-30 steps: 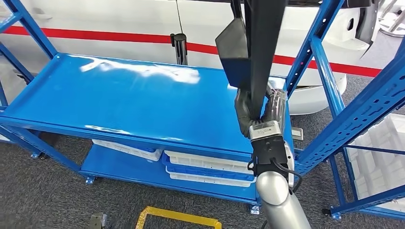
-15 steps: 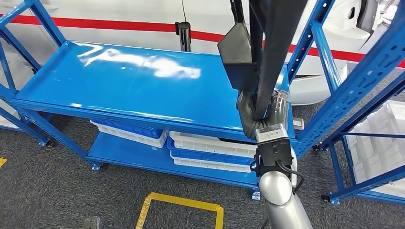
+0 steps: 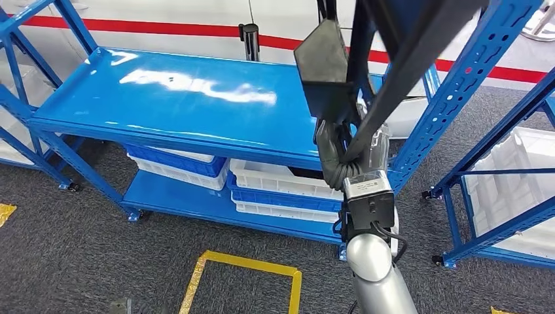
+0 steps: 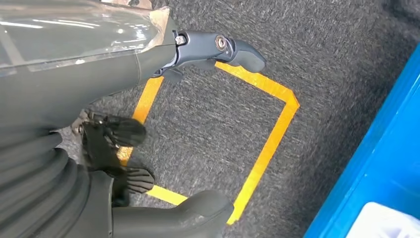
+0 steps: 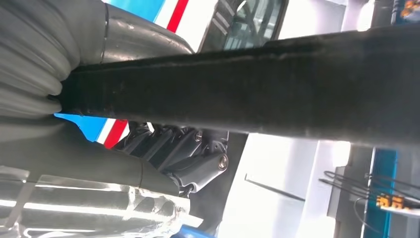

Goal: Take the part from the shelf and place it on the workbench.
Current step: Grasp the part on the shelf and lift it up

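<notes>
Spanning the frame's upper left, the glossy blue metal shelf top [image 3: 190, 98] offers open room. Right of centre, the long black bar-shaped part [image 3: 399, 59] rises tilted from the right hand [image 3: 347, 154], which grips its lower end. Left hand [image 4: 124, 148] hangs loose-fingered, holding nothing, over the floor.

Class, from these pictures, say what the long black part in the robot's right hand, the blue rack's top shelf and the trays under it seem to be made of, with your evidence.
Black part: matte, probably moulded plastic or rubber-faced trim; no shine, slightly rough surface in the right wrist view.
Top shelf: likely painted sheet metal; glossy blue with bright reflections.
Trays: apparently plastic; smooth white and blue stacked walls.
</notes>
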`<control>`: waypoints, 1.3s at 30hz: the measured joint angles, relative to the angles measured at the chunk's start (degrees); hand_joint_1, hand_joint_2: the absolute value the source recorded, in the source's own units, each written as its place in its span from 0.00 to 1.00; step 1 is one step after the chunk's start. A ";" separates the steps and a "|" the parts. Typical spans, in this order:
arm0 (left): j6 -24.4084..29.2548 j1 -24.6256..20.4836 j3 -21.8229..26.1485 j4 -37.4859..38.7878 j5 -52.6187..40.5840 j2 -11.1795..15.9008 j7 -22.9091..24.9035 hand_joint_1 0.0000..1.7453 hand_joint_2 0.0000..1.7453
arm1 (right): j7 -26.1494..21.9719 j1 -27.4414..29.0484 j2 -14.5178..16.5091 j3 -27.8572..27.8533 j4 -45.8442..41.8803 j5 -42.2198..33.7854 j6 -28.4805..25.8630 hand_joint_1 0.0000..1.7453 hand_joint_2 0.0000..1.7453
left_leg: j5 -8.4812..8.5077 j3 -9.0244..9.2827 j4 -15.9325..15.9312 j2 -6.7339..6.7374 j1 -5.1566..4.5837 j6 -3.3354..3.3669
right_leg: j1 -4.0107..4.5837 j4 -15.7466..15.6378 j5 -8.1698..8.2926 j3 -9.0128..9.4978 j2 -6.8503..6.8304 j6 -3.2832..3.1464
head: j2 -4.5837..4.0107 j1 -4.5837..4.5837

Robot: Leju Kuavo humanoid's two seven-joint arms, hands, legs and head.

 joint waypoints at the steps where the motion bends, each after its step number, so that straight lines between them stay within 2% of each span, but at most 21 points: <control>1: 0.15 0.29 0.47 0.00 0.31 0.01 -0.19 0.00 1.00 | -0.30 -0.19 0.38 -0.01 0.44 -0.36 0.50 1.00 1.00 | -0.12 0.30 -1.04 0.02 -0.20 0.25 | -0.01 -0.04 0.44 -0.20 -0.05 0.46 | 0.00 0.04; 3: -0.12 1.26 1.57 0.01 0.82 0.02 -0.99 0.00 1.00 | -1.38 -0.43 1.00 -0.03 1.79 -1.02 1.27 1.00 1.00 | 0.71 -0.18 -1.86 0.28 -0.12 1.14 | -0.05 0.45 0.29 -0.93 -0.04 0.98 | -0.01 0.08; 4: -0.37 1.81 2.10 0.02 1.04 0.02 -1.43 0.00 1.00 | -1.92 -0.60 1.21 -0.05 2.61 -1.33 1.60 1.00 1.00 | 1.38 -0.68 -2.20 0.45 -0.05 1.74 | -0.05 1.71 -1.07 -1.68 0.02 0.89 | -0.01 0.17; 7: -0.86 2.92 3.55 0.02 1.51 0.05 -2.07 0.00 1.00 | -2.33 -1.91 1.60 -0.18 4.81 -2.12 2.64 1.00 1.00 | 3.44 -3.15 -2.35 0.68 -0.13 2.70 | -0.28 10.39 -7.97 -4.54 0.16 -0.09 | -0.01 0.40; 9: -1.03 3.28 4.33 0.01 1.57 0.09 -2.14 0.00 1.00 | -2.10 -3.12 1.75 -0.27 6.12 -2.43 3.18 1.00 1.00 | 4.87 -5.07 -2.27 0.70 -0.16 2.58 | -0.49 15.99 -9.51 -5.09 0.17 0.60 | -0.01 0.42; 10: -1.11 3.39 4.65 0.01 1.57 0.09 -2.15 0.00 1.00 | -1.91 -3.66 1.83 -0.31 6.71 -2.51 3.35 1.00 1.00 | 5.61 -6.10 -2.19 0.71 -0.13 2.43 | -0.59 16.70 -8.66 -4.34 0.17 1.38 | -0.01 0.43; 12: -1.23 3.59 5.03 0.01 1.56 0.10 -2.13 0.00 1.00 | -1.50 -4.54 2.16 -0.41 7.51 -2.50 3.51 1.00 1.00 | 6.81 -7.88 -1.79 0.69 -0.08 1.93 | -0.83 12.54 -5.85 -0.35 0.15 2.70 | -0.01 0.44; 13: -1.26 3.68 5.14 0.01 1.53 0.13 -2.13 0.00 1.00 | -1.31 -5.02 2.43 -0.45 7.82 -2.39 3.53 1.00 1.00 | 7.28 -8.74 -1.35 0.67 -0.16 1.59 | -0.85 8.24 -5.46 2.76 0.16 2.86 | -0.01 0.46; 15: -1.31 3.80 5.36 -0.01 1.39 0.19 -2.12 0.00 1.00 | -0.94 -5.80 3.03 -0.58 8.20 -1.92 3.55 1.00 1.00 | 8.24 -9.87 -0.64 0.69 -0.33 0.84 | -0.59 1.09 -6.67 7.06 0.31 2.29 | -0.01 0.37; 18: -1.37 3.90 5.72 -0.01 0.64 0.26 -2.09 0.00 1.00 | -0.53 -6.30 3.66 -0.86 8.68 -0.93 3.56 1.00 1.00 | 9.41 -10.55 -0.65 0.66 -0.03 -0.28 | -0.42 -0.85 -7.02 6.98 0.40 0.87 | -0.01 0.26; 19: -1.43 3.90 5.82 -0.01 0.26 0.32 -2.12 0.00 1.00 | -0.44 -6.43 3.87 -1.04 8.83 -0.53 3.55 1.00 1.00 | 8.47 -10.94 -0.14 0.60 0.18 -0.63 | -0.60 -0.80 -6.52 6.57 0.36 0.17 | -0.01 0.22; 21: -1.60 3.80 5.95 -0.01 -0.33 0.39 -2.23 0.00 1.00 | -0.33 -6.68 4.46 -1.52 9.03 0.31 3.51 1.00 1.00 | 3.65 -12.28 3.63 0.45 0.56 -1.21 | -0.90 -0.85 -5.30 5.59 0.19 -1.26 | -0.02 0.00; 23: -1.72 3.56 5.99 -0.01 -0.75 0.38 -2.30 0.00 1.00 | -0.46 -6.74 5.04 -1.98 9.05 1.64 3.18 1.00 1.00 | -1.15 -13.87 10.66 0.37 0.69 -1.74 | -0.53 -0.81 -4.13 4.33 -0.06 -1.97 | -0.02 -0.19; 24: -1.72 3.39 6.05 -0.01 -0.87 0.40 -2.29 0.00 1.00 | -0.57 -6.69 5.22 -2.14 9.05 2.45 2.86 1.00 1.00 | -1.54 -14.23 13.66 0.34 0.73 -1.93 | -0.38 -0.77 -3.60 3.64 -0.27 -2.02 | -0.02 -0.20; 26: -1.72 3.09 6.21 -0.01 -1.03 0.44 -2.23 0.00 1.00 | -0.72 -6.55 5.45 -2.48 9.04 3.82 2.29 1.00 1.00 | 0.71 -12.74 15.22 0.43 0.80 -1.96 | -0.14 -0.67 -2.66 2.41 -0.74 -1.90 | -0.02 -0.20; 28: -1.78 2.83 6.30 -0.04 -1.27 0.45 -2.19 0.00 1.00 | -0.73 -6.45 5.58 -2.73 8.93 4.17 2.17 1.00 1.00 | 2.77 -7.60 9.00 1.25 0.70 -1.45 | 0.02 -0.62 -2.05 1.76 -1.23 -1.56 | -0.01 -0.21; 30: -1.94 2.40 6.32 -0.16 -1.62 0.52 -2.19 0.00 1.00 | -0.86 -6.32 5.60 -2.97 8.46 3.85 2.19 1.00 1.00 | 1.99 -2.69 1.61 2.44 0.20 -0.60 | 0.22 -0.60 -1.57 1.49 -1.97 -1.00 | -0.01 -0.15; 31: -2.09 2.17 6.31 -0.25 -1.83 0.61 -2.19 0.00 1.00 | -1.00 -6.16 5.58 -3.09 8.14 3.54 2.20 1.00 1.00 | 1.27 -1.49 -0.61 2.74 -0.12 -0.19 | 0.31 -0.59 -1.36 1.37 -2.45 -0.73 | -0.01 -0.15; 33: -2.32 1.99 6.31 -0.37 -2.16 0.81 -2.13 0.00 1.00 | -1.35 -5.48 5.50 -3.28 7.48 2.95 2.21 1.00 1.00 | 1.41 -1.35 -1.88 2.23 -0.26 0.65 | 0.45 -0.48 -1.09 1.11 -3.28 -0.21 | -0.01 -0.11; 35: -2.46 1.95 6.32 -0.40 -2.35 0.95 -2.01 0.00 1.00 | -1.63 -4.71 5.23 -3.45 6.82 2.57 2.16 1.00 1.00 | 2.36 -1.60 -2.74 1.63 -0.07 1.55 | 0.44 1.41 -2.36 0.03 -2.28 0.00 | -0.01 -0.02; 39: -2.54 1.87 6.33 -0.40 -2.89 1.03 -1.75 0.00 1.00 | -1.76 -3.05 4.23 -3.76 5.88 2.16 1.79 1.00 1.00 | 3.78 -3.17 -2.96 0.12 -0.05 2.22 | -0.11 14.30 -8.72 -5.16 -0.02 -0.32 | -0.02 0.09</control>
